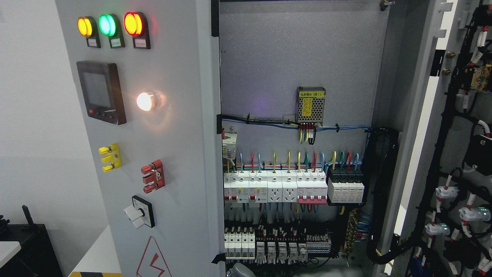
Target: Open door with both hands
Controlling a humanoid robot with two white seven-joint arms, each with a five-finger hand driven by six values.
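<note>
At the right of the scene we see the cabinet's right door (453,154) swung wide, its wired inner face toward us, while the left door (153,154) with 4 indicator lamps (109,26) and a small display (100,92) stands partly turned. We judge the opening still under way. Only part of one hand is in view, so we cannot tell whether they are released or clenched. Inside, rows of breakers (276,188) and a power supply (310,104) lie exposed; nothing blocks the doorway.
</note>
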